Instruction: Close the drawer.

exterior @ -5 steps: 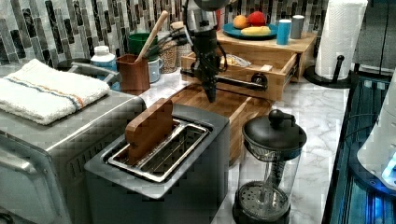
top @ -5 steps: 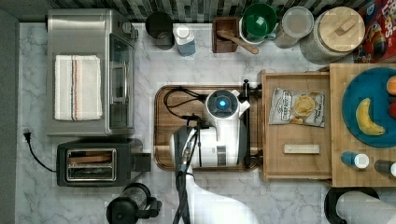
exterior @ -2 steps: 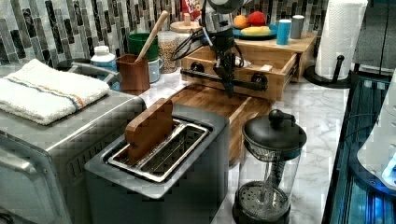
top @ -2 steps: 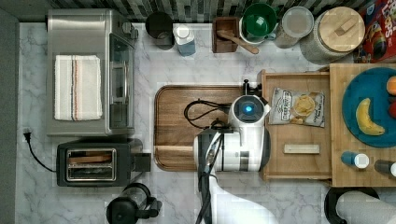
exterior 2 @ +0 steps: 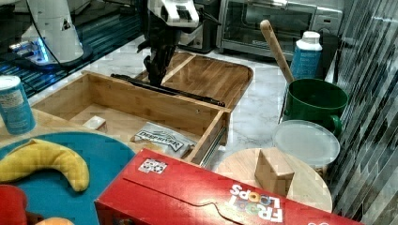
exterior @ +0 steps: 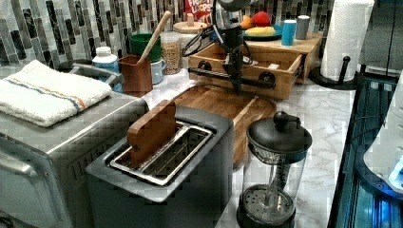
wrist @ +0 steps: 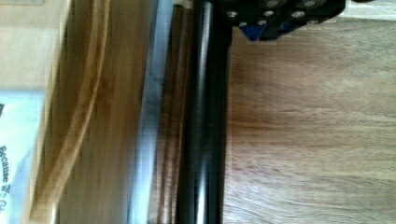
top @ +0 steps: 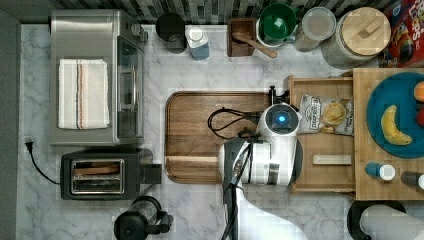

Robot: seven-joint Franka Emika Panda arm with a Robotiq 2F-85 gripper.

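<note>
pushing looks under way but unfinished: the drawer (exterior 2: 141, 110) stands pulled well out from under the light-wood slab (top: 385, 195), its chip bag (exterior 2: 162, 136) and small wood block (exterior 2: 94, 123) uncovered. the gripper (exterior 2: 154, 70) hangs at the black handle bar (exterior: 233, 78) on the drawer's front, over the dark board (top: 200, 135). the claw is together. nearly all the inward travel seems left.
</note>
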